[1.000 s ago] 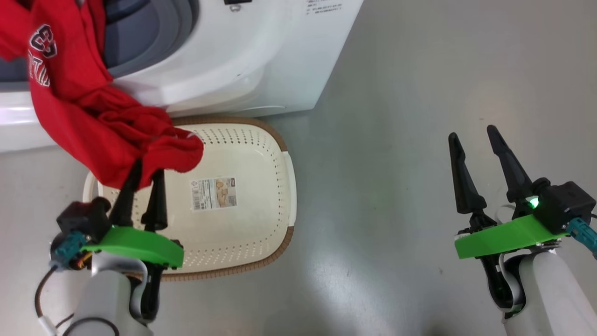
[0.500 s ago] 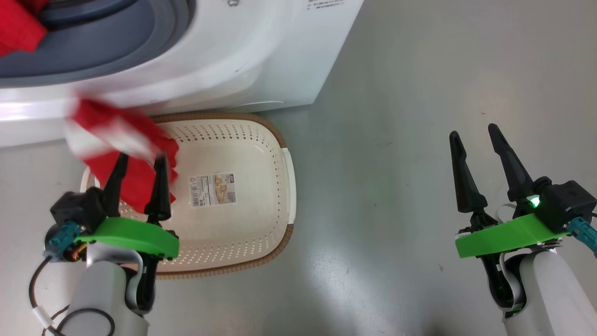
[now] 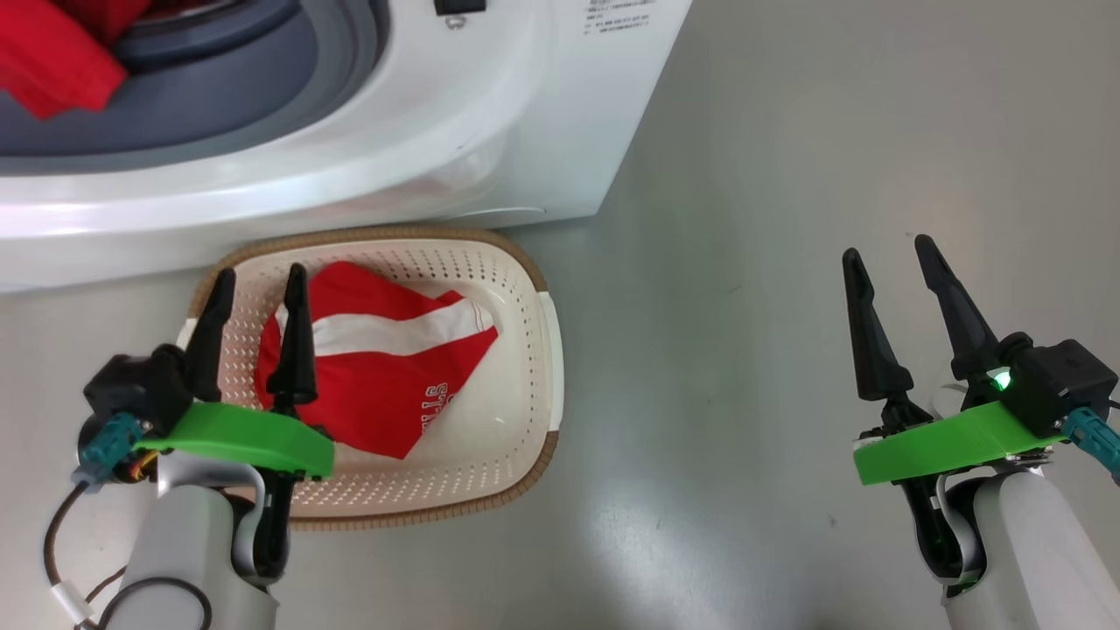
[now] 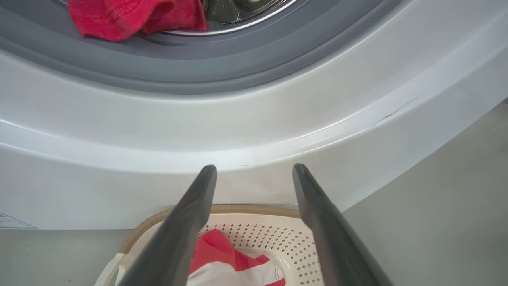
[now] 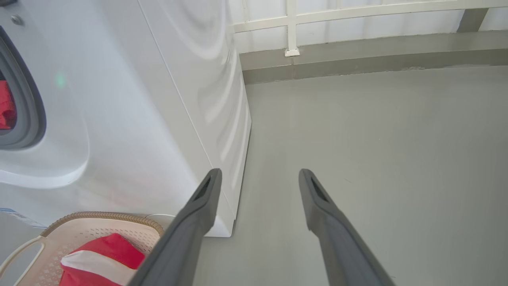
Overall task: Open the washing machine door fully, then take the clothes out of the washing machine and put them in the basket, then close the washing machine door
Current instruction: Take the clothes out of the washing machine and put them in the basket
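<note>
A red garment with a white stripe and white lettering (image 3: 385,372) lies in the cream basket (image 3: 534,350) on the floor in front of the white washing machine (image 3: 490,114). My left gripper (image 3: 258,284) hangs open over the basket's left part, nothing between its fingers; its wrist view shows the same garment (image 4: 222,262) below and more red clothes (image 4: 131,16) in the drum behind the grey gasket (image 4: 238,59). More red fabric (image 3: 52,52) shows in the machine's opening. My right gripper (image 3: 885,249) is open over bare floor, far right of the basket. The door is out of view.
Grey floor (image 3: 787,175) spreads to the right of the machine and basket. A low wall with a white railing (image 5: 357,16) stands beyond the machine's right side. A cable loops beside my left forearm (image 3: 61,560).
My left gripper opened and let go of the red garment, which fell from its fingers into the basket and now lies flat there. The right arm stayed put.
</note>
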You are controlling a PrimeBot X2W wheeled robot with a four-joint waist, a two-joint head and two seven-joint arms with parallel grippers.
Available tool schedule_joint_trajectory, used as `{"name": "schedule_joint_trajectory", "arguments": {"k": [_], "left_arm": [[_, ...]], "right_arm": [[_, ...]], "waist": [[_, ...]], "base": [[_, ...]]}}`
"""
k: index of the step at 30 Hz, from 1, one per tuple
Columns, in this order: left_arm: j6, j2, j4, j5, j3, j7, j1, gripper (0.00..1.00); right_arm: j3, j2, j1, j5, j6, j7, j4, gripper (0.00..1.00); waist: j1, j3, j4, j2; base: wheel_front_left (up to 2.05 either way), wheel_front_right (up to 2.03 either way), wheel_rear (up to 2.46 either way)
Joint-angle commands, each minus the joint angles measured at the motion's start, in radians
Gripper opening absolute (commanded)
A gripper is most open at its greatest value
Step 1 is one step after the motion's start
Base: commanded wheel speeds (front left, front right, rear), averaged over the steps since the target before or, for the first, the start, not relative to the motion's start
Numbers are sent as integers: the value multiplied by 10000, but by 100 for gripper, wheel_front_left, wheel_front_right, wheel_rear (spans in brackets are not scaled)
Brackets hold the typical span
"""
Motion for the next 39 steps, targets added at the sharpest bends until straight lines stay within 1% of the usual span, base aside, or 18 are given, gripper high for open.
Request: {"name": "schedule_joint_trajectory", "arguments": {"k": [1, 7, 15, 16, 20, 21, 29, 39], "left_arm": [[-56, 206, -298, -64, 309, -51, 287, 100], [-56, 195, -620, 71, 444, -51, 598, 100], [-56, 218, -1326, 349, 713, -51, 1344, 100], [-56, 225, -1538, 498, 783, -51, 1584, 100], [-56, 216, -1968, 649, 942, -51, 2101, 100], [-56, 216, -1968, 649, 942, -51, 2101, 100], [-56, 217, -2776, 860, 1065, -51, 3320, 100], [-56, 228, -3633, 970, 1150, -51, 4790, 100]], "right_arm": [[215, 29, 22, -104, 63, -63, -160, 100], [233, -5, 165, -99, 63, -63, -71, 100], [275, -109, 540, -30, 63, -63, 111, 100], [278, -136, 671, -9, 63, -63, 163, 100], [289, -184, 1000, 22, 63, -63, 245, 100], [289, -184, 1000, 22, 63, -63, 245, 100], [193, -289, 1781, 89, 63, -63, 326, 100], [-32, -383, 2756, 159, 63, -63, 143, 100]], "waist": [[0, -171, 22, 0], [0, -706, 64, 0], [0, -1729, 166, 0], [0, -2009, 206, 0], [0, -2551, 289, 0], [0, -2551, 289, 0], [0, -3565, 453, 0], [0, -4353, 569, 0]], "base": [[0, 0, 0], [0, 0, 0], [0, 0, 0], [0, 0, 0], [0, 0, 0], [0, 0, 0], [0, 0, 0], [0, 0, 0]]}}
